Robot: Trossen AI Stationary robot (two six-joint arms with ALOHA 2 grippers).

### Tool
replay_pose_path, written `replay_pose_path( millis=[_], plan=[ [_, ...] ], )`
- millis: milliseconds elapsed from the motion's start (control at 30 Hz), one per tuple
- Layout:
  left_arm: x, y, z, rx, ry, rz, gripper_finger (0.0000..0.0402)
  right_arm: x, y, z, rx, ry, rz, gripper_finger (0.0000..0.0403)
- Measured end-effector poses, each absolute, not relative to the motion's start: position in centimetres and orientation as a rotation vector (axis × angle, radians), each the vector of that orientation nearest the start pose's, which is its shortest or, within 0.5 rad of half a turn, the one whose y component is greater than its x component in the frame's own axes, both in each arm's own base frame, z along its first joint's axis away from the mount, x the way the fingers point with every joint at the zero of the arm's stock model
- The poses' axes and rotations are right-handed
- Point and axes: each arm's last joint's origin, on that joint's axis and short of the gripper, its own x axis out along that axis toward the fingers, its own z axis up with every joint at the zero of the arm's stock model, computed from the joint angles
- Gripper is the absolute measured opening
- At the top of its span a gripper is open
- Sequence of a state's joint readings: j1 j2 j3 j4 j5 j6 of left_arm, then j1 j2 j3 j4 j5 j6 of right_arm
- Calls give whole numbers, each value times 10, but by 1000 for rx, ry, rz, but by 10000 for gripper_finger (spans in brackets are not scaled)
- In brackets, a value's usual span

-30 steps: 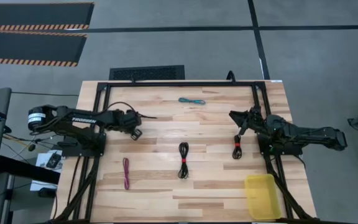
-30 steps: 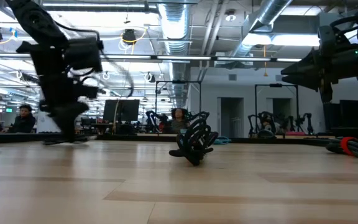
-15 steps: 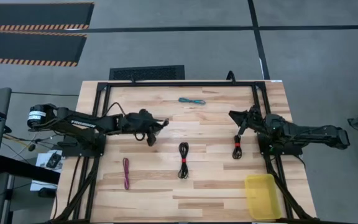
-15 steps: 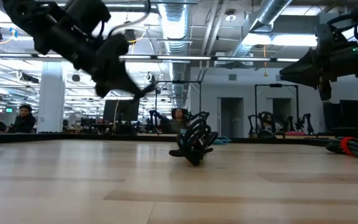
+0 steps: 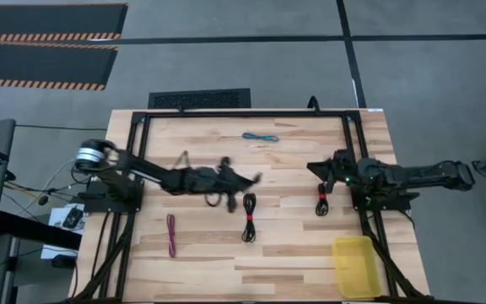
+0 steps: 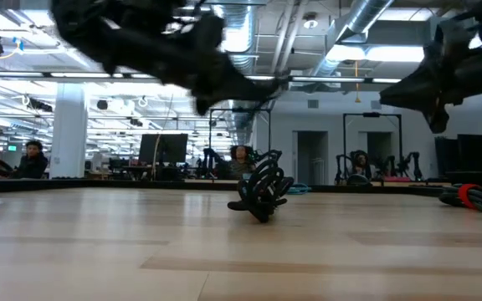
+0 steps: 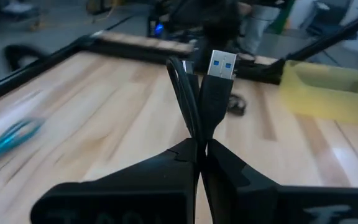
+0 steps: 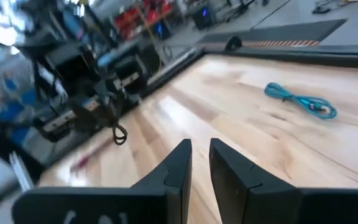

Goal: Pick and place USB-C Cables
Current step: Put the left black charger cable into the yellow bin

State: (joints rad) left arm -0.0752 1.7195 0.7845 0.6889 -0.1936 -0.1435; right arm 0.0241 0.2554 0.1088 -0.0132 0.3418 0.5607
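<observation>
From above, the left pincer [image 5: 245,179] reached across the pale wooden table [image 5: 201,253], just above the middle black cable bundle with a red band [image 5: 248,218]. The right pincer [image 5: 315,168] hung over a second black red-banded bundle [image 5: 321,203].

The left wrist view showed the fingers [image 7: 166,165] pressed together on a separate black cable, just below its plug.

The right wrist view showed narrowly parted fingers [image 8: 178,163] holding nothing.

Such a shallow pinch might let the cable slip.
</observation>
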Motion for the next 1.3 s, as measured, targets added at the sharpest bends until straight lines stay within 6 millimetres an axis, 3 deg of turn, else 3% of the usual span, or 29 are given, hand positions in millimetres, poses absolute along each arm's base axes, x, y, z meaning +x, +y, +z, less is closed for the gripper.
replay_pose_path(
  millis=[167, 367, 600, 1033, 1167, 1300],
  plan=[
    [410, -54, 187, -34, 112, -26, 0, 100, -7, 195, 418, 228, -432, 74],
    [477, -94, 183, 14, 14, -201, 0, 92, -10, 208, 387, 256, -529, 71],
    [531, -112, 167, -19, -63, -346, 0, 90, -10, 202, 393, 309, -550, 71],
    [593, -126, 150, 55, -297, -497, 0, 88, -9, 199, 434, 315, -596, 71],
    [590, -125, 132, 82, -402, -460, 0, 88, -9, 199, 437, 314, -600, 71],
    [591, -116, 134, 76, -425, -438, 0, 88, -10, 199, 430, 303, -629, 71]
  ],
)
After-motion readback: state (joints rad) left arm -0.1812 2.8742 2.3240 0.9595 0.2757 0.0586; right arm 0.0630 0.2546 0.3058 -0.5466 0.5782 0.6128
